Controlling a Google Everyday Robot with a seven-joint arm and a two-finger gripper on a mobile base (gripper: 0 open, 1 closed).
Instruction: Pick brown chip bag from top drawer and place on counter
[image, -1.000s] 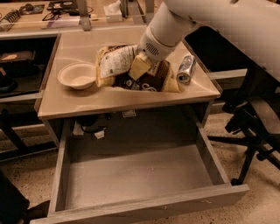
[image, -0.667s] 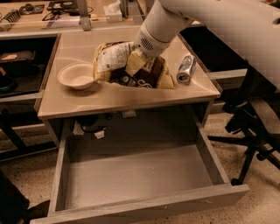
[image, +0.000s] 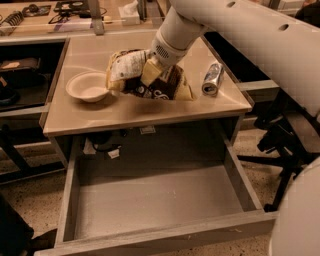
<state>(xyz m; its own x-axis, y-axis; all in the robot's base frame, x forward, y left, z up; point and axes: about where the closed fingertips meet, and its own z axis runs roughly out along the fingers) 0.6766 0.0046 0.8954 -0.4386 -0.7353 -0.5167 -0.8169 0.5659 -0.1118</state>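
On the counter (image: 150, 114), gripper (image: 150, 74) (mid-bag) touches brown chip bag (image: 166, 89).

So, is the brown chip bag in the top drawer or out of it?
Out. The brown chip bag rests on the counter, the gripper on top of it; the top drawer below is pulled open.

brown chip bag (image: 167, 87): dark brown, yellow edges, white panel | gripper (image: 150, 74), on bag mid-worktop (image: 150, 114): pale yellow | worktop: glossy beige | top drawer (image: 160, 200): grey | can (image: 212, 79), right: silver
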